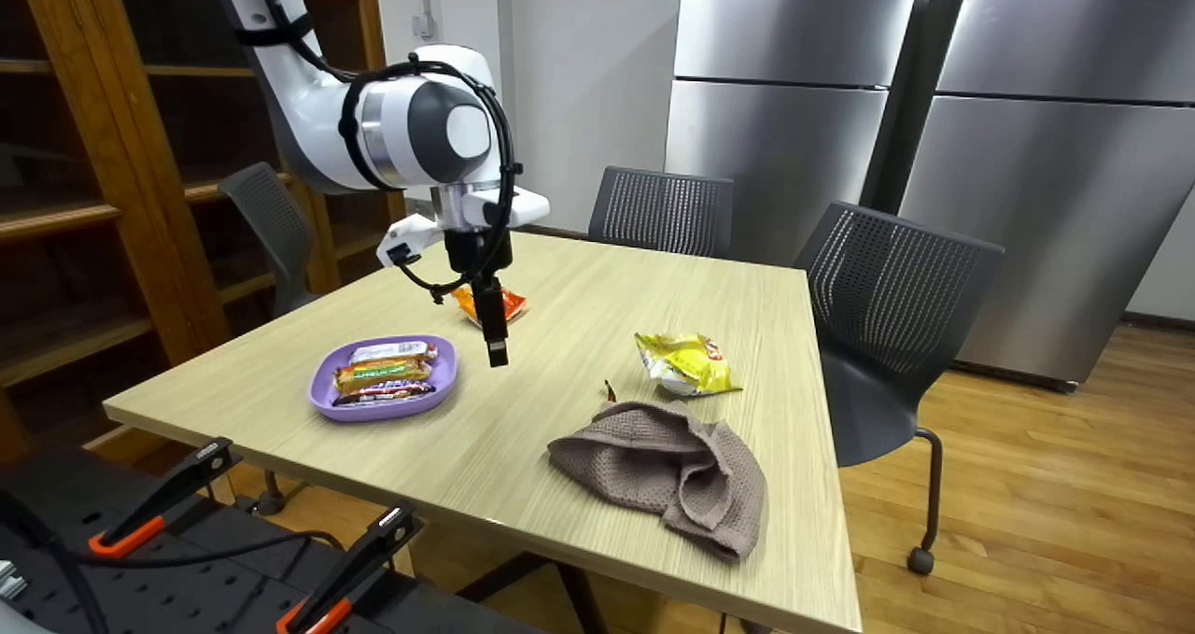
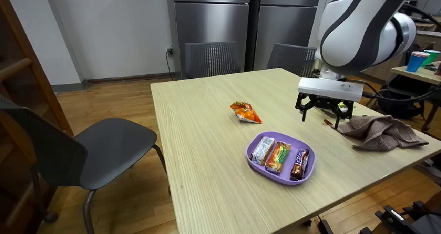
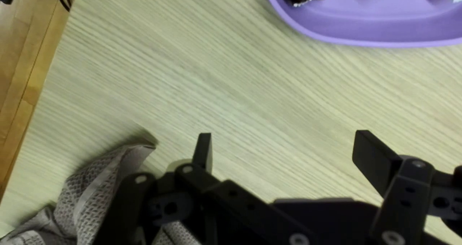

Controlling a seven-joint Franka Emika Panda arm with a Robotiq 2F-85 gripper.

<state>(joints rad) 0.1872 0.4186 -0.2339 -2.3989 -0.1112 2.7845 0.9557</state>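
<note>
My gripper (image 3: 283,142) hangs open above the table with nothing between its fingers. In an exterior view, the gripper (image 2: 320,123) appears between a purple tray (image 2: 297,144) and a crumpled brown cloth (image 2: 382,134). Three wrapped bars lie in the tray: a silver-white one (image 2: 262,150), an orange-and-green one (image 2: 278,157) and a dark Snickers bar (image 2: 300,163). The wrist view catches the tray's near wall (image 3: 375,30) at top right and the cloth (image 3: 97,191) at lower left, partly behind a finger. An orange snack bag (image 2: 246,112) and a yellow one (image 1: 686,365) rest on the table.
A small reddish-brown tip (image 1: 611,391) pokes out beside the cloth; what it belongs to is hidden. Grey chairs (image 1: 896,335) stand around the table (image 1: 560,270). Black-and-orange clamps (image 1: 350,569) sit by the table's front edge. A wooden cabinet (image 1: 168,195) and steel refrigerators (image 1: 775,167) stand behind.
</note>
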